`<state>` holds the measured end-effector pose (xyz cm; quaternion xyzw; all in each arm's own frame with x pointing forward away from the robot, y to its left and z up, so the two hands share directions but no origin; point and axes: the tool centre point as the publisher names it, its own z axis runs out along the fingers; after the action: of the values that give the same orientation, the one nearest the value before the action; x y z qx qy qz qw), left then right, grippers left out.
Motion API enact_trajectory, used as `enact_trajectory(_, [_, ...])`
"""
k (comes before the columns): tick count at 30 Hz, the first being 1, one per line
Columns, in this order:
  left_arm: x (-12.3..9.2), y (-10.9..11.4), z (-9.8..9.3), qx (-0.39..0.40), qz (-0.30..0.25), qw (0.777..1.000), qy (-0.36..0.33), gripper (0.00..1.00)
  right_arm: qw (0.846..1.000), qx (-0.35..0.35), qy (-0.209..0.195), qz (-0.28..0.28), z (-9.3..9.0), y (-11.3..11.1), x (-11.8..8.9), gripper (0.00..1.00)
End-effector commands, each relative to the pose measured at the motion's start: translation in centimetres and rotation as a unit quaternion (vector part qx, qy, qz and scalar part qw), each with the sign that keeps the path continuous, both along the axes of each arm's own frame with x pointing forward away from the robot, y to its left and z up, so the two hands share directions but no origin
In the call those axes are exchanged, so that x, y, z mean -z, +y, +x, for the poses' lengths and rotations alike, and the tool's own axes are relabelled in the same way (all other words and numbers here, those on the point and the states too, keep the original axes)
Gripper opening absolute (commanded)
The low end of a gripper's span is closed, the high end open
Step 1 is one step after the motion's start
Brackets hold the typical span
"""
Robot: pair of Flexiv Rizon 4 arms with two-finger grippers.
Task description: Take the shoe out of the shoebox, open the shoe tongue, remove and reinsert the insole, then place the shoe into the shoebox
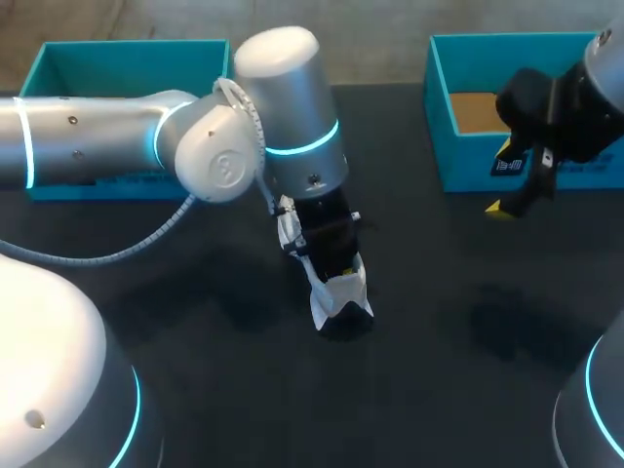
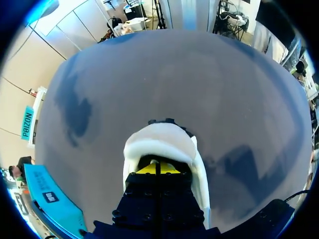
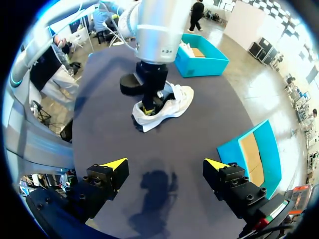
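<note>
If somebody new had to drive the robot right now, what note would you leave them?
Left gripper: shut, tips down inside the white shoe. What it pinches, if anything, is hidden.
Right gripper: open, empty, above the table near the right teal box.
Shoe: lying on the middle of the table.
Done: shoe is out of the box.
Left: insole state is hidden, so check it, finish that step, then put the shoe into the box.
</note>
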<state>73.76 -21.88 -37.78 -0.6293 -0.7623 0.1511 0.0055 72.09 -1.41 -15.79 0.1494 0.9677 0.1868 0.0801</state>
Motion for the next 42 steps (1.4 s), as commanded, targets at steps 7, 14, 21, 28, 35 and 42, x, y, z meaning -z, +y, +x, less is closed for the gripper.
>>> enact_trajectory(7, [1.4,-0.5,-0.3,-0.005,0.02,1.0,-0.001,0.0,1.0,0.0,0.001,-0.001,0.2,0.1,0.1,1.0])
enact_trajectory(14, [-1.0,0.2,0.3,-0.012,0.015,0.999,-0.027,0.0,1.0,0.0,0.001,-0.001,0.2,0.1,0.1,1.0])
enact_trajectory(21, [0.3,-0.8,-0.8,-0.002,0.014,1.0,-0.016,0.0,1.0,0.0,0.001,-0.001,0.2,0.1,0.1,1.0])
enact_trajectory(28, [2.2,-1.1,-1.2,0.0,0.028,1.0,-0.007,0.0,1.0,0.0,0.001,-0.001,0.2,0.1,0.1,1.0])
enact_trajectory(35, [2.2,-0.2,-0.9,-0.001,0.048,0.999,-0.02,0.0,1.0,0.0,0.001,-0.001,0.2,0.1,0.1,1.0])
enact_trajectory(42, [-0.7,0.7,0.1,-0.011,0.072,0.995,-0.072,0.0,1.0,0.0,0.001,-0.001,0.2,0.1,0.1,1.0])
